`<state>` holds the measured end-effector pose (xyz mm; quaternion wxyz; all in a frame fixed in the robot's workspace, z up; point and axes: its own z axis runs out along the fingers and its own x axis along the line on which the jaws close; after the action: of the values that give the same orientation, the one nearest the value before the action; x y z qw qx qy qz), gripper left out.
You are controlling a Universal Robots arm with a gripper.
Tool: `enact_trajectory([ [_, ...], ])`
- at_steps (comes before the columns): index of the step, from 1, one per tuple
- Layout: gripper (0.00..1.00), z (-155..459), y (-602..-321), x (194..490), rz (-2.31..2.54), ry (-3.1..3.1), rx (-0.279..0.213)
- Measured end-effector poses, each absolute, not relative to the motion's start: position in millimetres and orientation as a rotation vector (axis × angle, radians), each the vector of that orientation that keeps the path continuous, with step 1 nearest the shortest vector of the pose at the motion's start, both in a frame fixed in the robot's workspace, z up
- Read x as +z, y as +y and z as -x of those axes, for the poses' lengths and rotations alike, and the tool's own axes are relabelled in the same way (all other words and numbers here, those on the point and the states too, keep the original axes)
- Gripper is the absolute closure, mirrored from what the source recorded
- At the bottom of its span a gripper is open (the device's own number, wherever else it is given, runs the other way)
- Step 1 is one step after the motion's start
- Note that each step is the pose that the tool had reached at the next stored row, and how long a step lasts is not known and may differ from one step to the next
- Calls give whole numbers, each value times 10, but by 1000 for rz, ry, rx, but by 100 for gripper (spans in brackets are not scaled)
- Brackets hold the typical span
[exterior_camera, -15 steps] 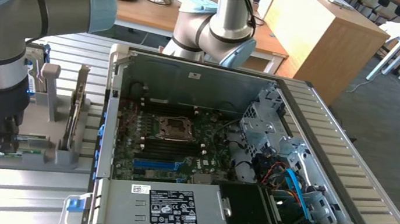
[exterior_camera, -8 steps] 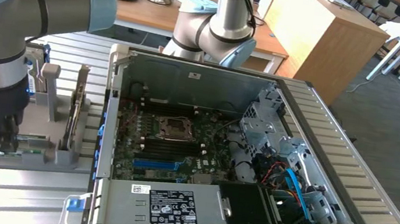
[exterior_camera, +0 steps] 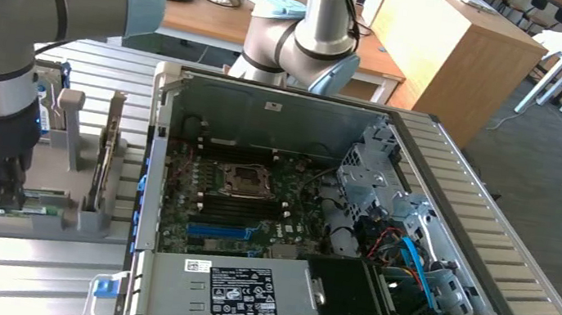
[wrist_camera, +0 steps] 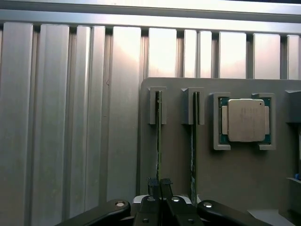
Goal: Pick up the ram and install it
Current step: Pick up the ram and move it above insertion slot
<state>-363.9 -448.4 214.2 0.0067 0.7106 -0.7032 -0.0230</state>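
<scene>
Hand point(wrist_camera: 159, 186) clamped on the top edge of the ram point(wrist_camera: 159, 134), which stands edge-up in a grey holder point(wrist_camera: 176, 155) directly beneath; light, stiff, fragile board, best pinched mid-length

On the table point(exterior_camera: 11, 276) the computer case point(exterior_camera: 265, 114) stands at the exterior view's right, and the holder plate point(exterior_camera: 84, 225) lies just beside it, at the exterior view's left. Inside the case the motherboard point(exterior_camera: 242, 202) lies on the floor, with the power supply point(exterior_camera: 229, 289) nearer the camera. On the plate two sticks stand on edge in parallel slots: the ram point(wrist_camera: 158, 136) and, just beside it, a second stick point(wrist_camera: 193, 150). Beyond that one the processor point(wrist_camera: 246, 120) lies flat in its pocket. The gripper point(wrist_camera: 160, 182) sits over the ram's middle, and the edge seems to be between its fingers.
</scene>
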Motion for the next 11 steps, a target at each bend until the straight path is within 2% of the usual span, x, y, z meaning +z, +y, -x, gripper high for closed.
enact_trajectory([
  [11,89,3635,-4484,2306,-2223,-2200,-72],
])
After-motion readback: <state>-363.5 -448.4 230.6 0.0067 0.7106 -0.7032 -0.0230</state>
